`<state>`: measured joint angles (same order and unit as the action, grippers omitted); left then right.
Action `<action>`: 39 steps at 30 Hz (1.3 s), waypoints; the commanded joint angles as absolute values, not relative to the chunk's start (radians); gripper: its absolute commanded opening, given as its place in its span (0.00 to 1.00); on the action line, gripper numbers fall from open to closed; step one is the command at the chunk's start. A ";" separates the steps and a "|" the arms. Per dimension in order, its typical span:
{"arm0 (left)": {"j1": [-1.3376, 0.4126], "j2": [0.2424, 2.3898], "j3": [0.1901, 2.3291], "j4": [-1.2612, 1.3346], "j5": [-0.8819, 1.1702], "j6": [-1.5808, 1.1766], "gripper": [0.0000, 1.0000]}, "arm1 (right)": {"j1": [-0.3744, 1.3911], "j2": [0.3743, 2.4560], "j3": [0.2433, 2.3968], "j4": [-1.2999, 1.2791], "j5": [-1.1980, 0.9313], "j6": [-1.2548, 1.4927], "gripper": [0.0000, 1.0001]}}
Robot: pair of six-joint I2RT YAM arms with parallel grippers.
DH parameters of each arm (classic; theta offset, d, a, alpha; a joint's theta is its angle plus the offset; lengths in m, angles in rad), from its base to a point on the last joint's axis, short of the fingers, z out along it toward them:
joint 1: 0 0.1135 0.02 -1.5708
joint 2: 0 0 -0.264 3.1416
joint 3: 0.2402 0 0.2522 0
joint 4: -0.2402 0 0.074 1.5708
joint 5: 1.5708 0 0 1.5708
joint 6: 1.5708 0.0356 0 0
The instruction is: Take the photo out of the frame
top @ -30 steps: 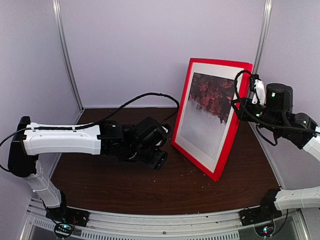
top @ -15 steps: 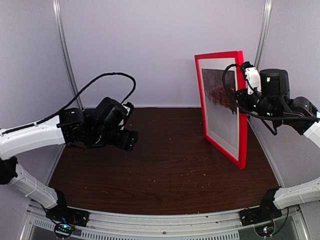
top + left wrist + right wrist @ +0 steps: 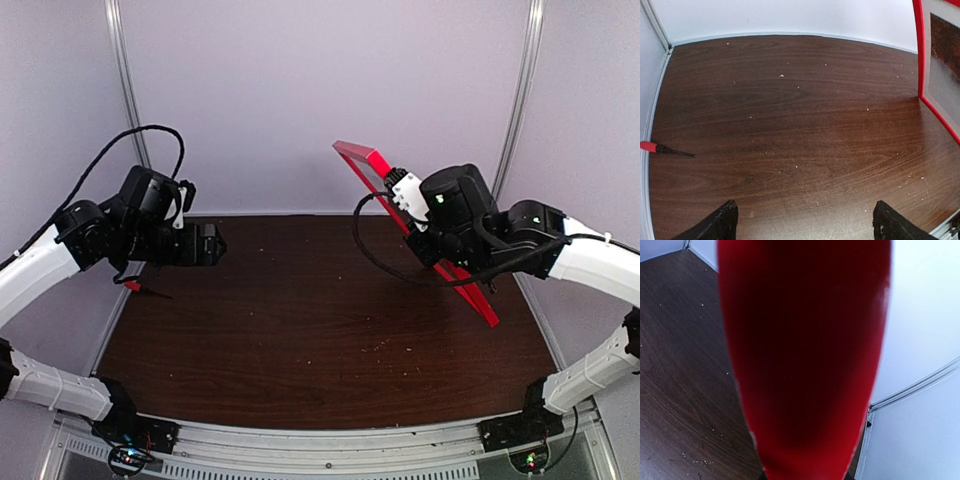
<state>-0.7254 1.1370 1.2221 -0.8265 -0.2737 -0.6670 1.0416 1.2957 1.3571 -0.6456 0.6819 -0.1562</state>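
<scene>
Barely begun, by the look of things. Shows the photo (image 3: 942, 75) inside the frame (image 3: 918, 50) in the left wrist view, dark trees and grey mist behind the red border. Nothing taken out and nothing opened, as far as can be seen, with the frame's back out of sight in every view. Leaves, on that judgement, nearly all of the work: getting to the back, freeing whatever shuts it, drawing the photo clear.

Stands tilted at the right of the worktop (image 3: 300, 330), seen nearly edge-on from above. Upper corner toward the middle, lower corner down by the worktop's right side; touching there or just clear of it, cannot tell.

Pinches the frame partway along its edge with the right claw (image 3: 408, 200), to judge from the red rim filling the right wrist view at close range and from the wrist sitting right on the frame in the view from above. Fingers themselves hidden, so the pinch is inferred rather than seen.

Hangs at the left of the worktop, well apart from the frame: left claw (image 3: 805, 225), spread wide, nothing between its tips, facing across the wood toward frame and photo.
</scene>
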 commanded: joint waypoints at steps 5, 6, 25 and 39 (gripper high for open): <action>-0.559 1.141 1.369 -0.975 -0.057 -0.876 0.92 | 1.159 1.401 1.339 -0.538 0.693 -0.180 0.00; -0.546 1.140 1.381 -0.987 -0.043 -0.898 0.93 | 1.176 1.413 1.337 -0.534 0.691 -0.194 0.00; -0.419 1.073 1.234 -1.035 -0.041 -1.111 0.87 | 1.378 1.818 1.477 -0.643 0.635 -0.302 0.00; -0.419 1.068 0.923 -0.747 0.097 -1.101 0.82 | 1.451 2.052 1.556 -0.715 0.570 -0.268 0.00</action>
